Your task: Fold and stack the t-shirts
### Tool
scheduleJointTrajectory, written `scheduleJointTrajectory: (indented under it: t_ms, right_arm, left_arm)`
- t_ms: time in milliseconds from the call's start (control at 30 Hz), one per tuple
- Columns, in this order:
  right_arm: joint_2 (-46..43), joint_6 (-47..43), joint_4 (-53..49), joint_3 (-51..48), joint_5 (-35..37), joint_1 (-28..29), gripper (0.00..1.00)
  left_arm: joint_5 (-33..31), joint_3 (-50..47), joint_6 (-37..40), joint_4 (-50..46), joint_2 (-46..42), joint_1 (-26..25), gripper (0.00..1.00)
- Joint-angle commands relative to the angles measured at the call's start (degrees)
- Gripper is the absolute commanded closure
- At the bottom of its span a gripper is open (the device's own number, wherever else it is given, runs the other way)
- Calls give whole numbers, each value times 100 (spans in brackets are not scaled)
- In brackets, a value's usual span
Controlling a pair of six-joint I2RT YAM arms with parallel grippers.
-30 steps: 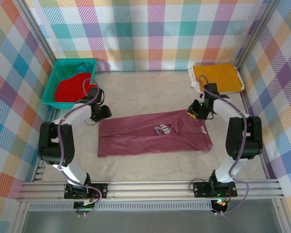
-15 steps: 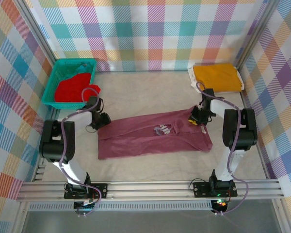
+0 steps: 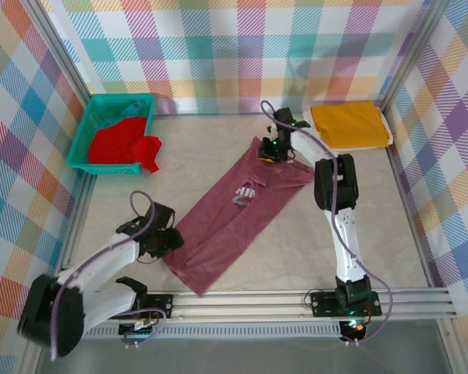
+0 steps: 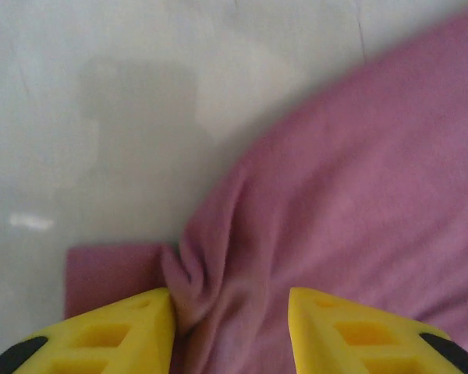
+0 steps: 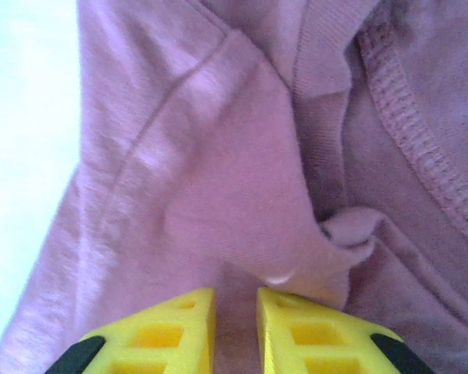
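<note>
A pale table (image 3: 359,234) is carrying a maroon cotton t-shirt with whitish chest print (image 3: 234,214), lying stretched diagonally. The right end effector (image 5: 235,300) is slightly open over its far end. The left end effector (image 4: 230,304) is partly open over bunched fabric at its near-left corner.

t-shirts 3: maroon tee (image 3: 242,210), yellow-orange tee (image 3: 349,125), red tee (image 3: 121,144) | teal basket (image 3: 109,107) 1 | grippers 2: left gripper (image 3: 170,243), right gripper (image 3: 267,151)

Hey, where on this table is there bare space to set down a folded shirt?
Bare table between the teal basket and the maroon t-shirt; more between that shirt and the right arm, and along the right wall. Crowded at the far right corner, where the yellow-orange t-shirt lies.
</note>
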Motion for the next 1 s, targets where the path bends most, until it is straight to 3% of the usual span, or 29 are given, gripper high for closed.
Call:
scheduleJointTrajectory:
  t_ms: [0, 133, 333, 400, 733, 967]
  right_arm:
    - [-99, -59, -563, 618, 31, -26, 71]
    - [-781, 635, -191, -181, -174, -171, 68]
    - [-2253, 1832, 1404, -2900, -446, -661, 66]
    - [-2402, 1931, 1610, -3307, -411, -823, 66]
    - [-1737, 2074, 2003, -3270, -1458, -974, 64]
    - [-1557, 2190, 2044, -3267, -1482, -957, 64]
  left_arm:
    - [-460, 189, -525, -1302, -895, -188, 57]
    - [-828, 664, -177, -1139, -1146, -187, 56]
    - [-418, 1920, 1068, -78, 1196, -208, 60]
    - [-476, 2224, 1329, 170, 1805, -231, 61]
    - [-713, 2536, 1687, 1072, 3441, -204, 62]
    - [-770, 2230, 1636, 1351, 3794, -211, 63]
